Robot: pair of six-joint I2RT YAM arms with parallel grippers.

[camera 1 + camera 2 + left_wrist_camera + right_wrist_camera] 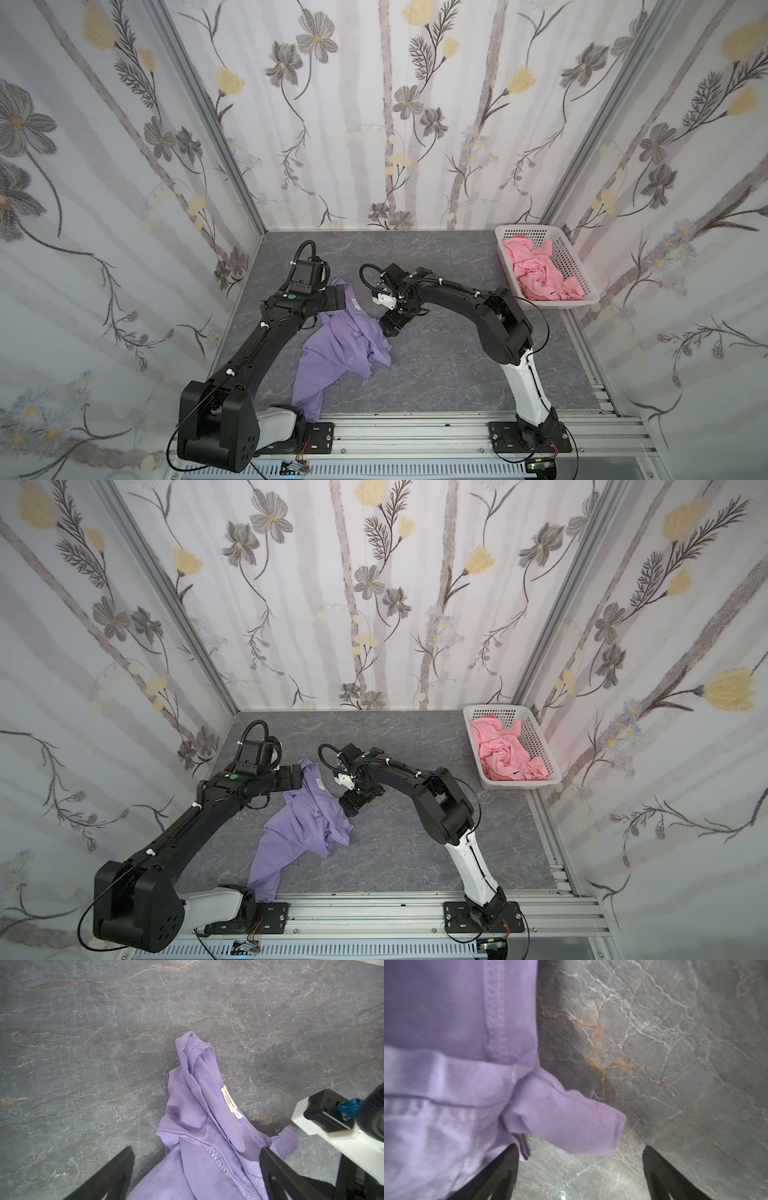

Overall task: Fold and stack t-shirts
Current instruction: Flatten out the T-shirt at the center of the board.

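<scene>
Left gripper (196, 1176) is spread wide open over the collar end of the lavender t-shirt (332, 353), not pinching anything. The shirt's crumpled on the grey marble-look table (436, 374) between the two arms, its tail reaching the front edge. Right gripper (580, 1174) is wide open too, right beside a sleeve hem. Back right corner: salmon-pink garment (540, 270) bunched in a white basket (577, 270).

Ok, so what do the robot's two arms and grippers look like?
The left arm and right arm are mostly black, each with a white link near the base, a green dot, a looping black cable and white cable ties. The left gripper and right gripper have black fingers. The right wrist carries a white bracket.
</scene>
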